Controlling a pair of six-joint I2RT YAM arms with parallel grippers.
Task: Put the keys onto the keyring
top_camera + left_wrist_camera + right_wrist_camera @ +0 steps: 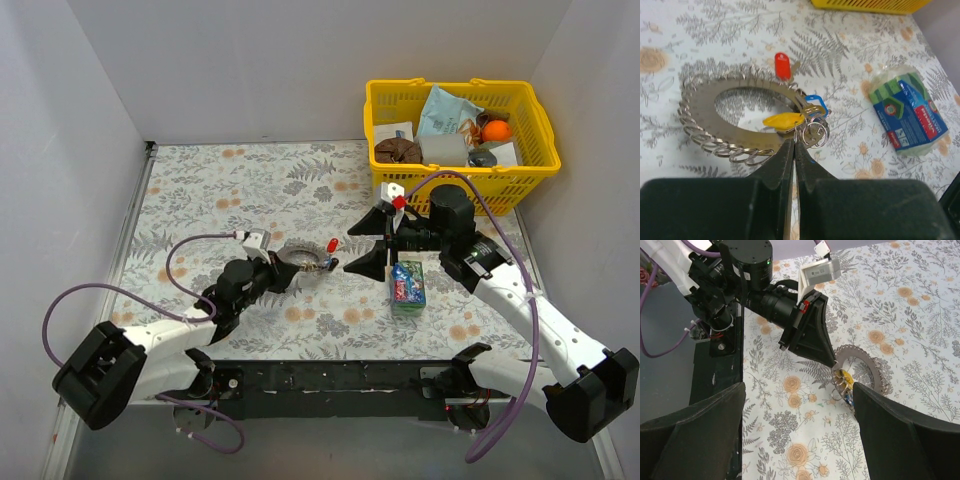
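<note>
The keyring (700,95) is a flat silver loop edged with many small wire rings; it is held up over the floral cloth. A yellow key (782,120), a blue key (816,106) and a red key (782,66) sit along its right rim. A black key shows in the top view. My left gripper (794,143) is shut, its tips pinching the ring's rim beside the yellow key. In the top view the left gripper (288,268) is at the keyring (303,258). My right gripper (358,246) is open and empty just right of it; its view shows the keyring (867,362) and the yellow key (845,377).
A blue-green snack packet (407,283) lies right of the keyring, also in the left wrist view (909,115). A yellow basket (380,105) with several items stands at the back right. White walls close in the table on three sides.
</note>
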